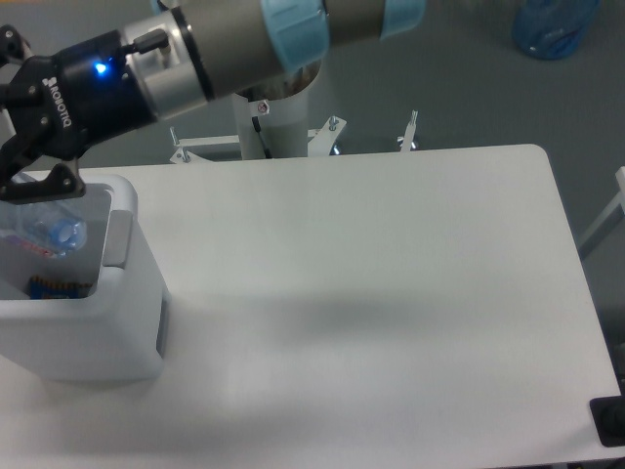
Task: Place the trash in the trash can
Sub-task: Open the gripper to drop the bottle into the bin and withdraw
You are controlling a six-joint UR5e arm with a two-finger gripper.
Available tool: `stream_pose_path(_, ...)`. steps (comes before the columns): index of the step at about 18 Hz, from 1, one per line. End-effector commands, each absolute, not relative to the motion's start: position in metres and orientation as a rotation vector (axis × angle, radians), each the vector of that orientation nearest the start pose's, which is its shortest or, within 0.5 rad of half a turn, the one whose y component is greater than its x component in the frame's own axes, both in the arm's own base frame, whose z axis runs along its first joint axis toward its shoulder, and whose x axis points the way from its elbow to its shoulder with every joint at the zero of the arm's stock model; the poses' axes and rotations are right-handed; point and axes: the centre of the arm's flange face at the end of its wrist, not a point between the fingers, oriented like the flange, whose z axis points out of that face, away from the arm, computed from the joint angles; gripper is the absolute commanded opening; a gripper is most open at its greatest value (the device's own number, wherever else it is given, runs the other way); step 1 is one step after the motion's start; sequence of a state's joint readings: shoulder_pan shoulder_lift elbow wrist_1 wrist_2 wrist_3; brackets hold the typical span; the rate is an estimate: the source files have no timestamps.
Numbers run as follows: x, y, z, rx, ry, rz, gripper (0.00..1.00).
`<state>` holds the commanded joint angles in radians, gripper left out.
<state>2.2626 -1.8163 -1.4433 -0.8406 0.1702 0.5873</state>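
Note:
The trash in view is a crushed clear bottle (39,227) with a bluish neck ring. It is tilted in the open top of the trash can (93,337), a white boxy bin at the table's left edge. My gripper (8,166) is right above that opening, at the frame's left border. Its fingers (54,183) point sideways, open above the free bottle, but the fingertips are cut off by the frame edge. A dark blue item (59,286) lies deeper inside the bin.
The arm's base and its metal mounting brackets (293,137) stand behind the table's far edge. A blue water jug (552,24) sits on the floor at the top right. A small black object (610,420) is at the table's near right corner.

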Motion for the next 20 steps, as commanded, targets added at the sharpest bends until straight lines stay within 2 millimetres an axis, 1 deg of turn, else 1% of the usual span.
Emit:
stream_pose_path(1, -0.194, 0.597, 0.566, -1.749, 0.369, -0.842, 1.00)
stream_pose_path(4, -0.193, 0.595, 0.556, -1.758, 0.354, -0.858, 1.00)
stream_pose_path(8, -0.191, 0.593, 0.558, -1.766, 0.352, -0.849, 1.00)
stream_pose_path(9, -0.195, 0.594, 0.555, -1.783, 0.342, -0.832, 1.00)
stream_pose_path(10, -0.203, 0.595, 0.551, -1.808, 0.329, -0.798, 1.00)
stream_pose_path(11, -0.217, 0.597, 0.543, -1.840, 0.312, -0.753, 1.00)
stream_pose_path(12, -0.242, 0.597, 0.529, -1.876, 0.285, -0.696, 1.00)
stream_pose_path(13, -0.266, 0.590, 0.520, -1.902, 0.257, -0.641, 1.00)
stream_pose_path(15, -0.311, 0.574, 0.507, -1.932, 0.203, -0.558, 1.00)
stream_pose_path(16, -0.335, 0.564, 0.504, -1.948, 0.162, -0.519, 1.00)
stream_pose_path(18, -0.373, 0.550, 0.483, -2.005, 0.082, -0.459, 1.00)
stream_pose_path(20, -0.413, 0.527, 0.465, -2.084, 0.013, -0.348, 1.00)
